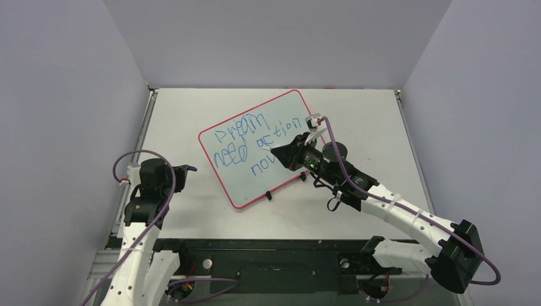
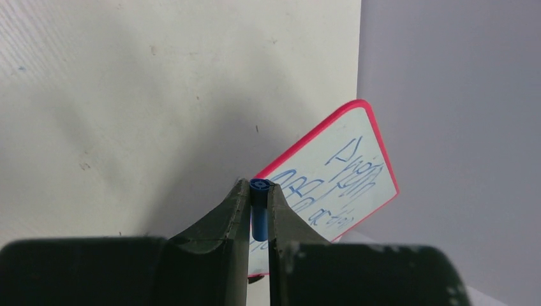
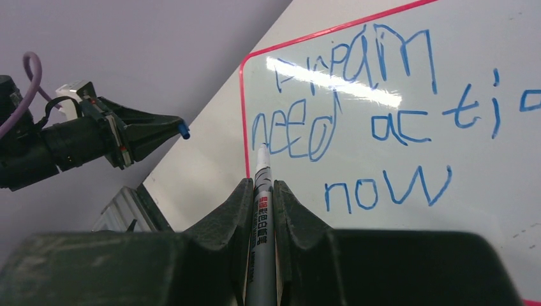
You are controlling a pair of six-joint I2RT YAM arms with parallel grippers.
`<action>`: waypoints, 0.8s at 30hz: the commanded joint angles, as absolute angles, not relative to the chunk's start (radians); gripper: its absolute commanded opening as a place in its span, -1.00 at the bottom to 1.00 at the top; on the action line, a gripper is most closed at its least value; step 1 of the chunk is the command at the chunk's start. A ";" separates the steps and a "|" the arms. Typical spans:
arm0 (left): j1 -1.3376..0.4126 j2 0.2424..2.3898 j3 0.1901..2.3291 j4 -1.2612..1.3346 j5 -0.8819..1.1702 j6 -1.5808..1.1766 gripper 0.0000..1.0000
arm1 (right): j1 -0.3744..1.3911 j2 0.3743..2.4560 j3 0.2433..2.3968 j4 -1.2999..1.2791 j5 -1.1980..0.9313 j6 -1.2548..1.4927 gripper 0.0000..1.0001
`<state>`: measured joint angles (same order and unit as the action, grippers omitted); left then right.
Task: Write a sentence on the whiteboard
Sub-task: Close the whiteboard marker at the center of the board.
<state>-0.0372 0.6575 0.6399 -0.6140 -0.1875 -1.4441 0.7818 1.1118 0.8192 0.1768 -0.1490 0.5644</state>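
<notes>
2 white arms [image 1: 402, 213], black joints, dark wedge-shaped fingers [image 3: 228, 220], looping purple cables [image 1: 145, 151]

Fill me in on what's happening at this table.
The right end effector is shut on a marker, its tip over the whiteboard. The sentence, in blue, reads roughly "Dream need action now". The left end effector, off to the board's left, grips a blue cap. The writing looks finished.

Glossy and smooth on the whiteboard [image 3: 395, 255], glare streaked across it, red rim [image 3: 243, 108] probably plastic. Matt, faintly speckled on the counter [image 2: 159, 95]. Dull dark plastic on the right claw [image 3: 261, 183], smooth grey on the marker [image 3: 261, 223].
</notes>
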 commanded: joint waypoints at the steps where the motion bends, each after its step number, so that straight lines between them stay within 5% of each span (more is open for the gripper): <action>1: -0.031 0.689 0.725 -0.519 -0.077 -1.418 -1.00 | 0.799 1.125 0.875 0.321 -0.189 0.585 -1.00; 11: -0.074 0.840 0.733 -0.253 0.124 -1.513 -1.00 | 0.815 1.154 0.884 0.415 -0.253 0.571 -1.00; 24: -0.333 0.981 0.825 -0.119 -0.051 -1.719 -1.00 | 0.813 1.211 0.940 0.422 -0.234 0.508 -1.00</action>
<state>-0.2939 0.9588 0.7654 -0.2314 0.0078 -1.6310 0.8070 1.1980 0.8890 0.3531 -0.2333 0.5484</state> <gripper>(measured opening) 0.070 0.108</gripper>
